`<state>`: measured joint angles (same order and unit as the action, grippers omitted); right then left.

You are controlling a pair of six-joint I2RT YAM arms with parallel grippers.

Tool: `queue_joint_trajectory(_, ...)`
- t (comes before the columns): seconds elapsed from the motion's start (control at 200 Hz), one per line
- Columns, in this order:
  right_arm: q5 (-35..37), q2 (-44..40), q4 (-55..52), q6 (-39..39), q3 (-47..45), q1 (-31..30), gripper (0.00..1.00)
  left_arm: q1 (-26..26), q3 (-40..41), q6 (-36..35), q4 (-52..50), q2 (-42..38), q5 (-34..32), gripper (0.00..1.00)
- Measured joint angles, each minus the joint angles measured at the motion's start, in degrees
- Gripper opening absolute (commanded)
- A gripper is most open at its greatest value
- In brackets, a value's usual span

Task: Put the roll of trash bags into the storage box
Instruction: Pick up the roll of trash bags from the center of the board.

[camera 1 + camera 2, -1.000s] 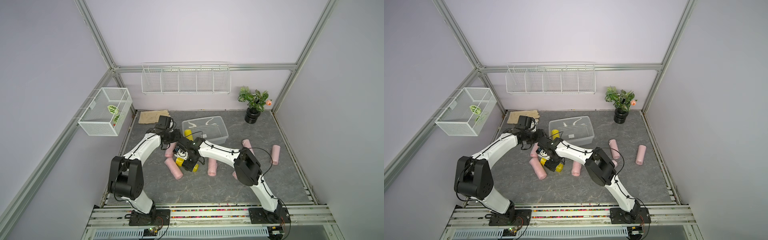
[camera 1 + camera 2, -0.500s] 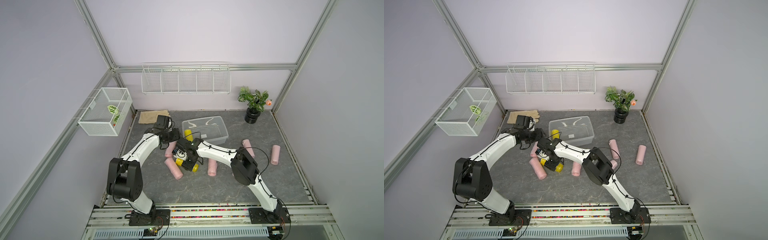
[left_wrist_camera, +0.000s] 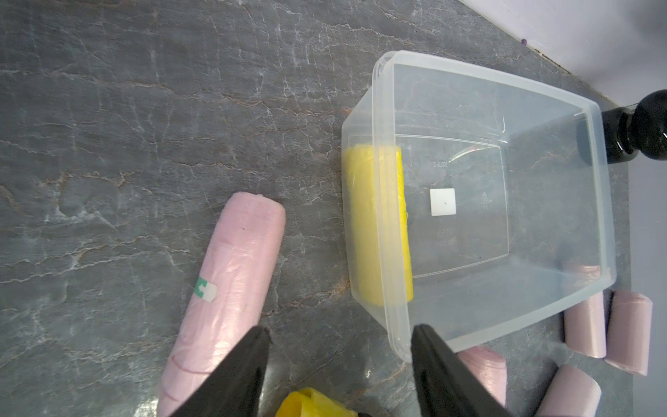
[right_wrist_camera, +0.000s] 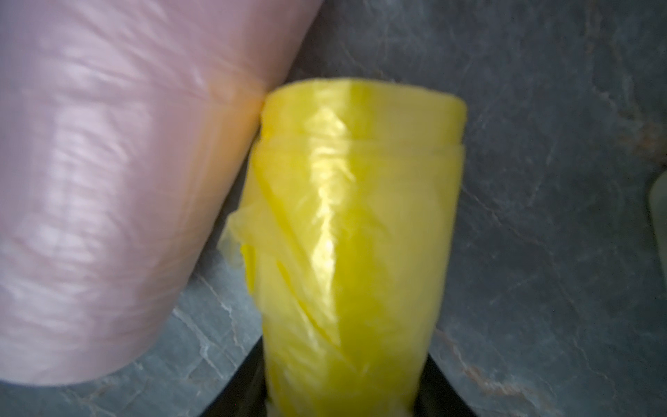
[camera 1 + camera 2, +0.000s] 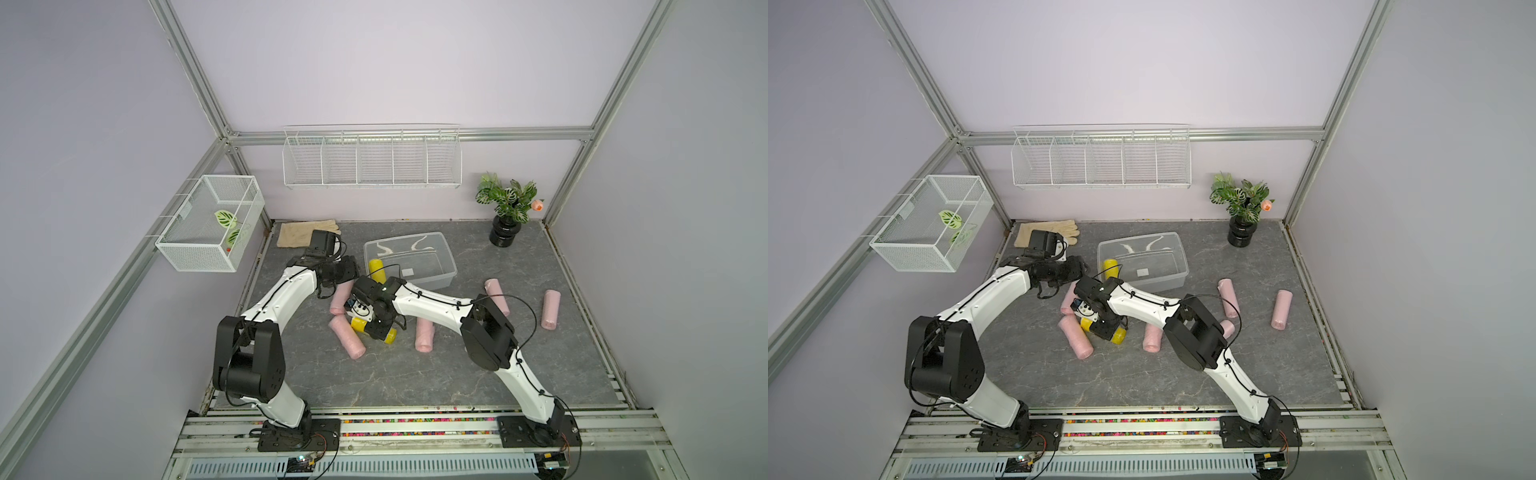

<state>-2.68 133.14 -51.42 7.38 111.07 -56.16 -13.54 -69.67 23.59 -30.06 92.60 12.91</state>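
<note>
Grip: right claw (image 4: 343,364) clamped on yellow roll of plastic trash bags (image 4: 353,224), black fingers against both its sides. Roll near middle of grey stone-patterned desk (image 5: 415,382), outside box, one end touching pink plastic roll (image 4: 108,198); lifted or resting, cannot tell. left claw (image 3: 341,328): fingers apart, holding nothing, beside corner of clear translucent plastic storage box (image 3: 469,162). Box toward desk's rear edge. Second yellow roll (image 3: 364,224) inside, against box wall.

The yellow roll (image 4: 353,234) is glossy crinkled film, the storage box (image 3: 523,108) smooth translucent plastic, the tabletop (image 3: 144,108) matt stone-look.
</note>
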Motion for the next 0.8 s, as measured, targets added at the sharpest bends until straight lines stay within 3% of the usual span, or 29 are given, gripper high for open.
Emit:
queue_joint_trajectory(0.435,-6.6,-17.25,2.12,-3.93,-13.14,7.08,0.39,0.15,0.28,-0.02,0.26,0.0,0.59,0.68)
queue_joint_trajectory(0.605,-10.75,-22.12,4.57,-7.43,-13.05,11.8,0.39,0.15,0.31,-0.04,0.94,0.0,1.51,0.68)
queue_joint_trajectory(0.8,-14.36,-20.76,8.46,-14.67,-8.61,18.32,0.38,0.15,0.31,-0.07,2.43,0.39,3.32,0.68)
